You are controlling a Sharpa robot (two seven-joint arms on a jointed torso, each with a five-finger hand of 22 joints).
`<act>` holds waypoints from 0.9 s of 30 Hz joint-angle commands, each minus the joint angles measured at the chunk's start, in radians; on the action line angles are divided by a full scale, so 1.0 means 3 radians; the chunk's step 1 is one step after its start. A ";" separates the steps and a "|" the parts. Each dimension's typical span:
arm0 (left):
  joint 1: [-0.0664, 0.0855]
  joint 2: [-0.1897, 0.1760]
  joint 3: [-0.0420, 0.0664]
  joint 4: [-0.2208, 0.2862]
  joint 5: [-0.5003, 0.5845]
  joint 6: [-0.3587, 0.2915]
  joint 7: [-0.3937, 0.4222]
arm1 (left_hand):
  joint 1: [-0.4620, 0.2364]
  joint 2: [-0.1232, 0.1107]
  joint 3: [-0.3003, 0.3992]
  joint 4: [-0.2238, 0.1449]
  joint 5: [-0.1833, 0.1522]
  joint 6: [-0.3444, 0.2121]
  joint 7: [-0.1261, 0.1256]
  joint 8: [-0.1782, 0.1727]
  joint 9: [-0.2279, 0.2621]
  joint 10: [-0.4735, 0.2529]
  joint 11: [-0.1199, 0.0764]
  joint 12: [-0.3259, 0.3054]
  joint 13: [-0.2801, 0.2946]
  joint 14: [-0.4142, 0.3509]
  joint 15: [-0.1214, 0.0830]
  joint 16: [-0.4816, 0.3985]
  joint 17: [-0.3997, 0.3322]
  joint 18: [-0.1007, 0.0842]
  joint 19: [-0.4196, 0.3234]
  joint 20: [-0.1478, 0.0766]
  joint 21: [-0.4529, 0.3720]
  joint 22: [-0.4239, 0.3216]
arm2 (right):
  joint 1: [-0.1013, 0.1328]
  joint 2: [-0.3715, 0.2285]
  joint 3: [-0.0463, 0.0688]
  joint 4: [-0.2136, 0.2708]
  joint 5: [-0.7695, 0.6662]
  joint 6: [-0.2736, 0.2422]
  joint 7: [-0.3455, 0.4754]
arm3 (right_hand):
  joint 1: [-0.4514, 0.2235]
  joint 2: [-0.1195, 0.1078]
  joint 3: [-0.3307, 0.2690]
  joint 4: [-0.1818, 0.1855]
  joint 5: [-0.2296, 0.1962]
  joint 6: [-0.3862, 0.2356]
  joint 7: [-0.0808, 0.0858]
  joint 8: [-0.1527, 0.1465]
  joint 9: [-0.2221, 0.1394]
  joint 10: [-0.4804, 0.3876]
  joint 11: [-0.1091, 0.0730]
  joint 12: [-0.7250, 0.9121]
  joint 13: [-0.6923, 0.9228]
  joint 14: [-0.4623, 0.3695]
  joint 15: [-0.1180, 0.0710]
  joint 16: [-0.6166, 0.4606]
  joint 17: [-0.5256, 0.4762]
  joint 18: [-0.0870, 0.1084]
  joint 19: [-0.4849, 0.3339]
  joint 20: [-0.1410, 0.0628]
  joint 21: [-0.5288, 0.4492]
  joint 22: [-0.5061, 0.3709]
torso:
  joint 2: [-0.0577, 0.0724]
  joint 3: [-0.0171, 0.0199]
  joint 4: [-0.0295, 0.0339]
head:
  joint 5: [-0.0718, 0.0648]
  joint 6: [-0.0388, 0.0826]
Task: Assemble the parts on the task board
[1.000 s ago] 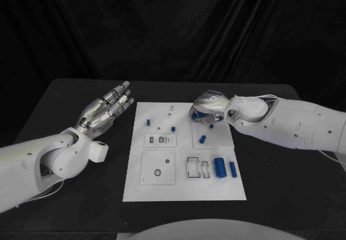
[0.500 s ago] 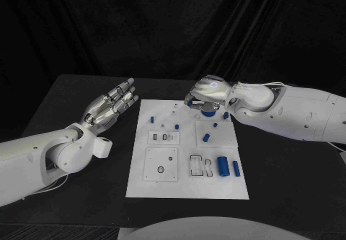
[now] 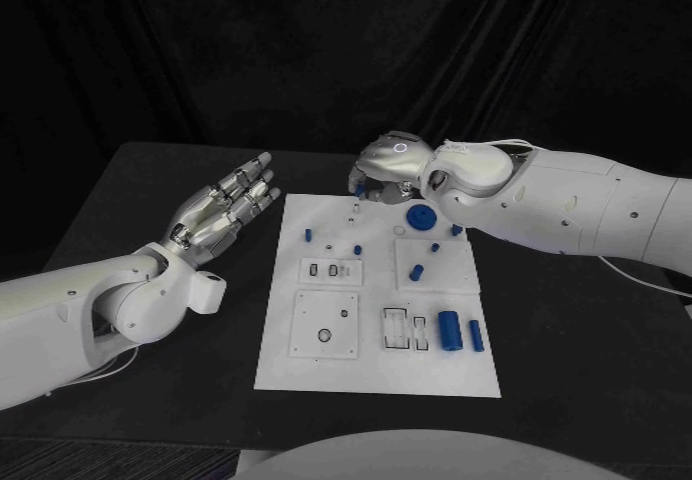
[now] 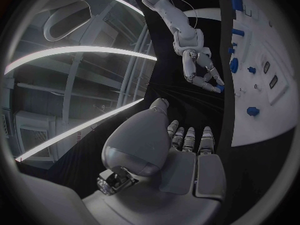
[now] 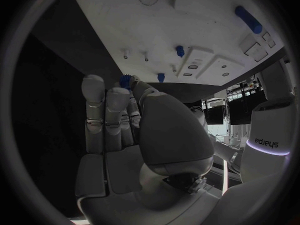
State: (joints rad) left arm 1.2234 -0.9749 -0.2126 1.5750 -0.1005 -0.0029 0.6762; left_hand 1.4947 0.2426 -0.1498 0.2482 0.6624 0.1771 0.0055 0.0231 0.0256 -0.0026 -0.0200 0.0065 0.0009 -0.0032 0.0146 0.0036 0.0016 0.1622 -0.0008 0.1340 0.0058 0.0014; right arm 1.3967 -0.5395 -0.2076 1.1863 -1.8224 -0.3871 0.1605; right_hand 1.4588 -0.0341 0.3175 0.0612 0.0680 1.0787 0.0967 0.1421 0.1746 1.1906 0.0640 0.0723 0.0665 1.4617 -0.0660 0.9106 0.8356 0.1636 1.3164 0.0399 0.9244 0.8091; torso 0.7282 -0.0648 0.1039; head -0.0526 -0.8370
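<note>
Over the last second the right hand [image 3: 387,172] had lifted off the far right part of the task board [image 3: 378,372] and drawn back toward the board's far edge, where it now hung just past the far rim. In the right wrist view a small blue part [image 5: 127,80] sat pinched at its fingertips [image 5: 94,85], so the hand was clamped on that piece rather than empty. Where the hand had been working, a round blue disc [image 3: 418,217] now lay exposed on the board, with a small blue peg [image 3: 456,230] just to its right. The left hand [image 3: 216,213] had barely shifted: it hovered left of the board with its fingers straight and spread, holding nothing and touching nothing. Other parts lay as they had: a small blue piece [image 3: 307,235] near the far left of the board, a short blue cylinder [image 3: 415,271] on the raised square plate toward the right, and two larger blue cylinders [image 3: 447,329] side by side near the board's near right corner, beside the slotted holder [image 3: 402,328]. Judging by this, a pick-up looked complete and the piece was in transit; the likely next need was to carry it over its matching socket, which could not be identified from here. The pinch looked slight, so the part could slip or tilt on the way.
</note>
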 commanded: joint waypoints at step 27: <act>0.0006 -0.0012 0.0003 0.0031 -0.0237 0.0056 0.0198 | 0.0020 -0.0012 0.0003 -0.0007 0.0012 -0.0006 -0.0019 0.0013 0.0001 0.0009 0.0016 -0.0022 -0.0003 0.0011 0.0029 -0.0012 -0.0005 0.0059 0.0003 0.0017 -0.0019 -0.0005 | -0.0030 0.0109 0.0002 -0.0196 0.0086 0.0338 -0.0091 | 0.0027 -0.0009 0.0018 0.0020 0.0014 -0.0094 0.0026 -0.0084 -0.0028 -0.0007 -0.0040 -0.0039 -0.0007 -0.0029 0.0043 0.0007 0.0004 -0.0057 -0.0045 0.0044 0.0035 0.0059 | 0.0074 -0.0009 0.0059 | -0.0112 0.0068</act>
State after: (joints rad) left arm 1.2234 -0.9781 -0.2127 1.5817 -0.1572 -0.0023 0.6763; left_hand 1.4947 0.2426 -0.1498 0.2483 0.6623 0.1770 0.0054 0.0231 0.0254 -0.0026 -0.0200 0.0065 0.0014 0.0004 0.0181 0.0036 0.0009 0.1622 -0.0008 0.1339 0.0058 0.0015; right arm 1.3907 -0.5068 -0.2077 1.1291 -1.7957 -0.2989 0.1580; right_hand 1.4583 -0.0344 0.3199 0.0638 0.0675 1.0572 0.1035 0.1204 0.1670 1.1870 0.0599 0.0607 0.0641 1.4543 -0.0586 0.9106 0.8363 0.1638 1.3067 0.0497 0.9300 0.8263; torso 0.7521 -0.0676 0.1229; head -0.0870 -0.8148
